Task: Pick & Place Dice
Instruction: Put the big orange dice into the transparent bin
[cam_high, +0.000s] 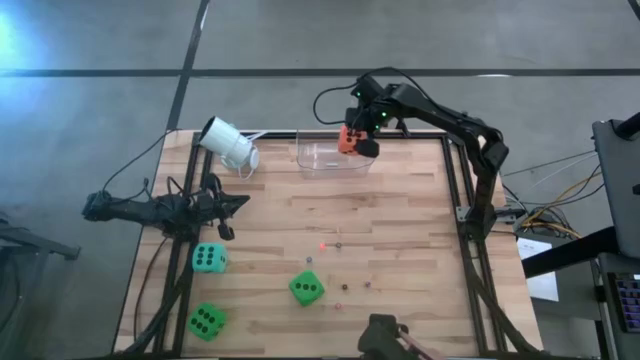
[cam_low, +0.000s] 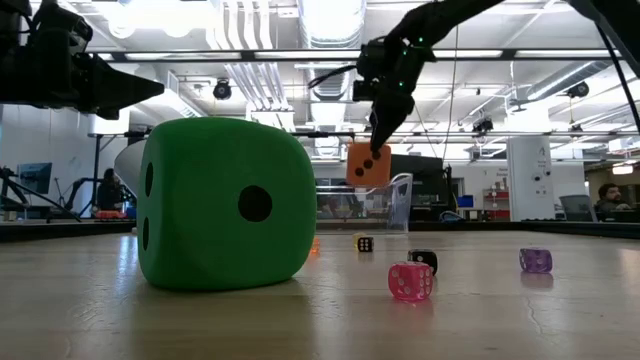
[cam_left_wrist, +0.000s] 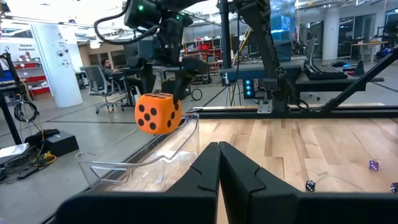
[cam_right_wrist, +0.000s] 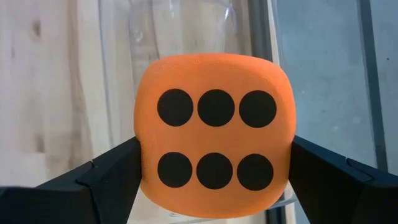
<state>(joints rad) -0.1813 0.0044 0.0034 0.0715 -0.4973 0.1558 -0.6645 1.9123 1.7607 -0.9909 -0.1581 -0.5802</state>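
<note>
High view shows the right claw (cam_high: 352, 138) gripping the orange die (cam_high: 348, 139) above the clear bin (cam_high: 330, 165), seemingly empty, while the left claw (cam_high: 232, 204) waits closed and three big dice (cam_high: 306, 288) lie on the tabletop (cam_high: 400, 230), so most remains.

The orange die (cam_right_wrist: 215, 135) hides most of the clear bin (cam_right_wrist: 180, 28) in the right wrist view, and the tiny dice (cam_high: 338, 244) are too small to read from above.

The orange die (cam_right_wrist: 214, 134) looks soft, matt and foam-like. The bin (cam_left_wrist: 155, 158) beneath it is clear, glossy plastic. The tabletop (cam_high: 400, 230) is pale, smooth jointed wood. The jaws are matt black.
</note>
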